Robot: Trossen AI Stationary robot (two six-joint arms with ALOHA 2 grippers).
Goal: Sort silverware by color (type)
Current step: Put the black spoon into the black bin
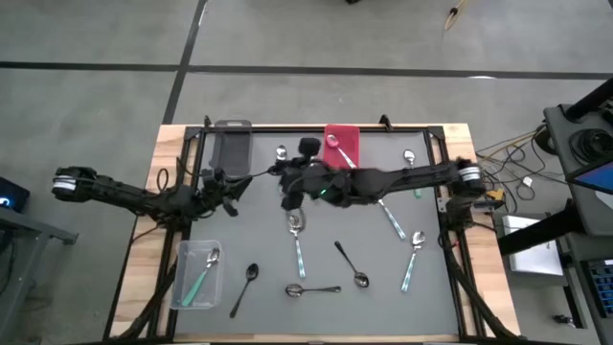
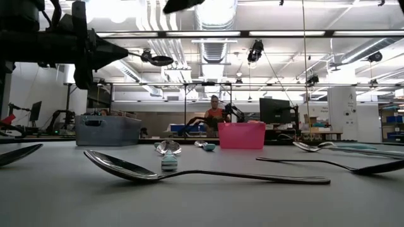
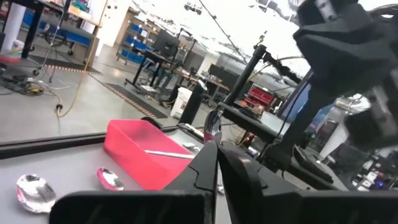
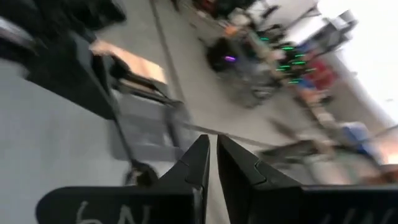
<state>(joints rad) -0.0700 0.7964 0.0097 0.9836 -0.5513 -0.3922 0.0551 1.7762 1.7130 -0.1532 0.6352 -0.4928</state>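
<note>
— Silverware [image 1: 297, 240] is seen scattered over the grey mat [image 1: 383, 287] in the high view: teal-handled spoons are spread across the middle and right, and three dark spoons [image 1: 350, 264] lie nearer the front edge. One spoon [image 1: 333, 146] is lodged in the red bin [image 1: 350, 139]. A teal-handled one [image 1: 199, 278] is held by the clear bin [image 1: 182, 287] at the front left.

— Is anything being gripped?

— A dark spoon [image 2: 156, 60] is shown raised well above the table in the low view. From above it is only made out as a thin line. In the left wrist view its bowl [image 3: 213, 124] is seen at the tips of the left gripper [image 3: 214, 146], which is clamped on it. That gripper [image 1: 235, 182] is placed just in front of the grey bin [image 1: 230, 144].

— And the right gripper?

— The right gripper [image 1: 289, 196] is reached across the table to the middle, close to the left one. In the right wrist view, its fingers [image 4: 198, 155] are drawn nearly together, and nothing is seen between them.

— What else is shown?

— A dark spoon [image 2: 189, 171] fills the foreground of the low view, partly masking the table behind it. A person [image 2: 214, 113] is seen far behind the red bin [image 2: 241, 135].
</note>
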